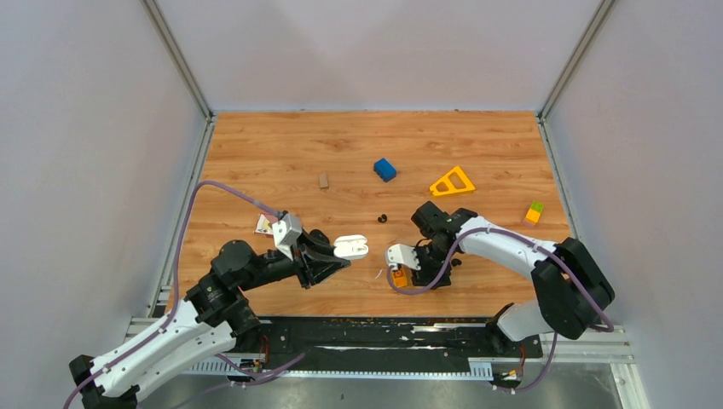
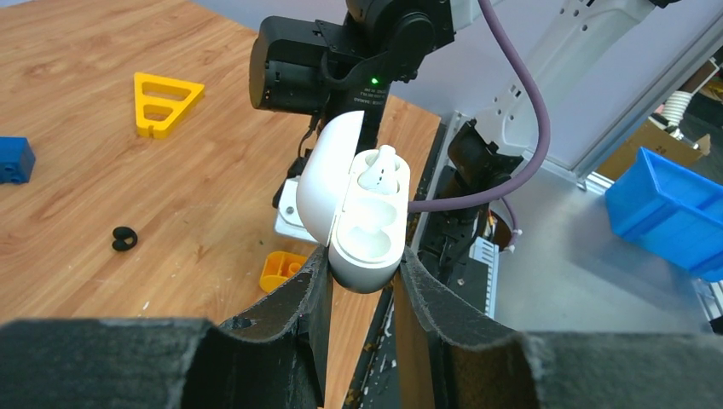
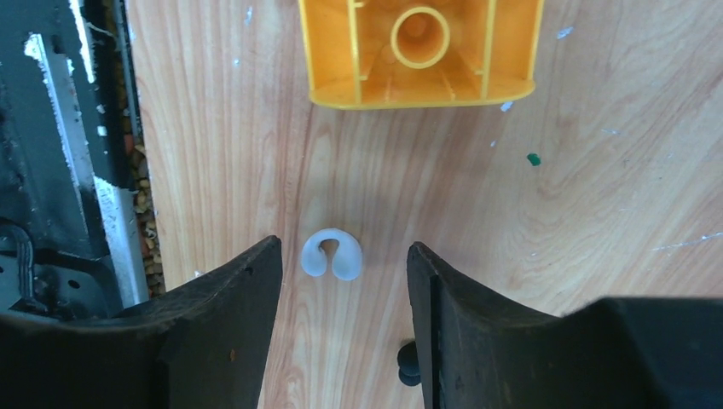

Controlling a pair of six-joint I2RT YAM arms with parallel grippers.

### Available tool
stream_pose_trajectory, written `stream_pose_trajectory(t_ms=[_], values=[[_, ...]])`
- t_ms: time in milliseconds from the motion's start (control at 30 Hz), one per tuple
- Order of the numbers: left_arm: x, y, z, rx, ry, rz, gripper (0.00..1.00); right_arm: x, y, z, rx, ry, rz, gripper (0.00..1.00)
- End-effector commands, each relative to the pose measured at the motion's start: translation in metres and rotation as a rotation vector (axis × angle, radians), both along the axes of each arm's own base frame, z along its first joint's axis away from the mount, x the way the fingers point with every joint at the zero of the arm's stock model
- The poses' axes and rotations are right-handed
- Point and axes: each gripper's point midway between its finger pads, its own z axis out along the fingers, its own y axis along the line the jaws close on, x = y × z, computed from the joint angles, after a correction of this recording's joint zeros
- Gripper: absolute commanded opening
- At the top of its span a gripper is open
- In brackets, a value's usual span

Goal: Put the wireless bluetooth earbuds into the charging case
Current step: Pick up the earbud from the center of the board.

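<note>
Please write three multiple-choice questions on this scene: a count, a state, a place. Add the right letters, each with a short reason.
1. How many earbuds sit in the smooth white oval plastic charging case? A. none; B. one; C. two.
2. The case's hinged lid is: A. shut; B. broken off; C. open.
3. Where is the small translucent white C-shaped piece? A. on the wooden table between the right gripper's fingers; B. inside the case; C. on the lid.

1 B: one tiny white-topped earbud fills the far socket; the near socket is empty.
2 C: the lid stands up while the left gripper clamps the case.
3 A: it lies on bare wood between the open fingers.
</note>
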Motion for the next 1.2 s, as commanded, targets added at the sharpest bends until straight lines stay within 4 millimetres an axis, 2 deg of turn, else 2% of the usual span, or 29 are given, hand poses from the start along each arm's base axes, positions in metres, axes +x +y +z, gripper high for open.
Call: stream_pose_trajectory(t_ms=[0,400,633,833,1033,1167], values=[[-0.002,0.004,0.025,-0.052,-0.051,0.004,0.0,0.015,0.009,-0.004,0.018,-0.051,-0.045,0.57],[-0.004,0.007,0.02,-0.054,-0.046,0.011,0.0,0.024,0.001,-0.014,-0.003,-0.123,-0.058,0.57],[-0.003,0.006,0.02,-0.06,-0.045,0.009,0.0,0.051,0.005,-0.009,-0.002,-0.209,-0.179,0.56],[-0.004,0.007,0.021,-0.06,-0.047,0.008,0.0,0.081,-0.002,-0.008,-0.038,-0.275,-0.334,0.55],[-0.004,0.008,0.021,-0.057,-0.048,0.013,0.0,0.096,-0.005,0.003,-0.021,-0.187,-0.537,0.54],[-0.005,0.008,0.021,-0.065,-0.042,0.011,0.0,0.089,0.0,0.015,0.033,-0.116,-0.549,0.53]])
